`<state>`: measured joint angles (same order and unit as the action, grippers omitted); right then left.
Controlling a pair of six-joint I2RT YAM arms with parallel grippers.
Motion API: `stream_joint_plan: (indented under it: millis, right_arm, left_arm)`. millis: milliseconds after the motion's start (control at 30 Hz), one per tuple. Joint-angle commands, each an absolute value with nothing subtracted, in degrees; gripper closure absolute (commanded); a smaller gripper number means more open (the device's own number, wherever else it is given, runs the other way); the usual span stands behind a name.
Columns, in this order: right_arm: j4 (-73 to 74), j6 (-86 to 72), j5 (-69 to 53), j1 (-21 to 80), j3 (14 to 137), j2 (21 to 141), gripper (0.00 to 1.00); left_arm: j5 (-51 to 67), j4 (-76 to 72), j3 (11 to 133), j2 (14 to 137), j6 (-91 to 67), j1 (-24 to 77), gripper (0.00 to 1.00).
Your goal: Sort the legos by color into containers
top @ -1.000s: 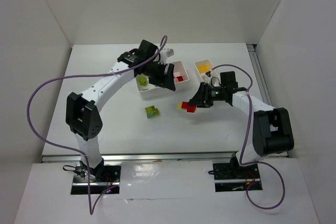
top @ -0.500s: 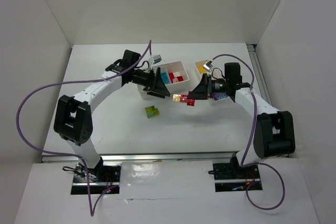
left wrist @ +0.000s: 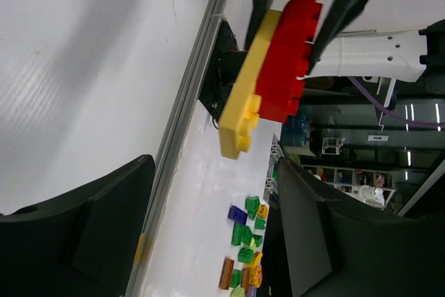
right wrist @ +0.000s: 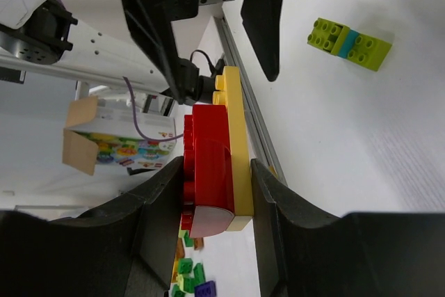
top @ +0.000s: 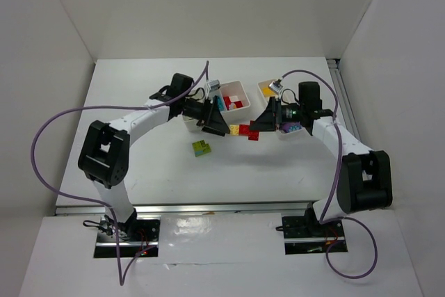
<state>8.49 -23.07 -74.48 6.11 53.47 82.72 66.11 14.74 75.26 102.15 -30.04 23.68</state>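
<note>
The table [top: 160, 172] is white and flat, with plain white walls around it; two white containers [top: 242, 91] sit near the back with bricks inside. From above, the red and yellow legos [top: 243, 131] look tiny, just in front of the containers; the right wrist view shows the right gripper [right wrist: 215, 172] pinching them tight, and a green and blue lego [right wrist: 350, 43] on the table; the left wrist view shows the left gripper [left wrist: 215, 165] spread wide, holding nothing. The joined legos' long side points from the right gripper toward the left one.
</note>
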Motion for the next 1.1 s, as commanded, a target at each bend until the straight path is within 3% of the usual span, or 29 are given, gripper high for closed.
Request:
stream_joint_plan:
  millis: [0, 233, 467, 667, 767, 933, 1000, 1067]
  right_arm:
    - [8.87, -21.72, -76.46, 5.8, 56.69, 81.04, 1.0]
    - [11.51, -19.43, -76.46, 5.8, 57.3, 81.56, 1.0]
    - [11.51, -19.42, -75.94, 5.8, 57.3, 82.71, 1.0]
    - [11.51, -19.42, -75.94, 5.8, 57.83, 83.23, 1.0]
    - [11.51, -19.42, -75.94, 5.8, 58.36, 83.76, 1.0]
    - [15.45, -16.88, -74.1, 6.42, 59.41, 84.29, 1.0]
    - [20.44, -13.99, -70.69, 7.73, 60.81, 84.81, 1.0]
    - [22.76, -12.57, -67.17, 7.73, 61.44, 85.34, 0.8]
  left_arm:
    - [66.8, 9.77, 76.55, 103.36, -31.8, 24.26, 0.2]
    - [71.45, -2.69, 76.03, 105.38, -40.94, 24.26, 0.37]
    - [74.0, -2.89, 76.55, 105.91, -40.96, 25.31, 0.54]
    - [74.71, 0.88, 77.08, 106.52, -37.97, 26.98, 0.58]
    - [74.71, -1.75, 76.56, 106.52, -39.28, 26.98, 0.66]
    - [74.71, -2.29, 77.78, 107.57, -40.95, 26.98, 1.0]
    - [75.23, -0.71, 78.92, 107.58, -40.96, 26.98, 1.0]
    - [73.49, 1.22, 79.45, 107.58, -38.51, 26.98, 1.0]
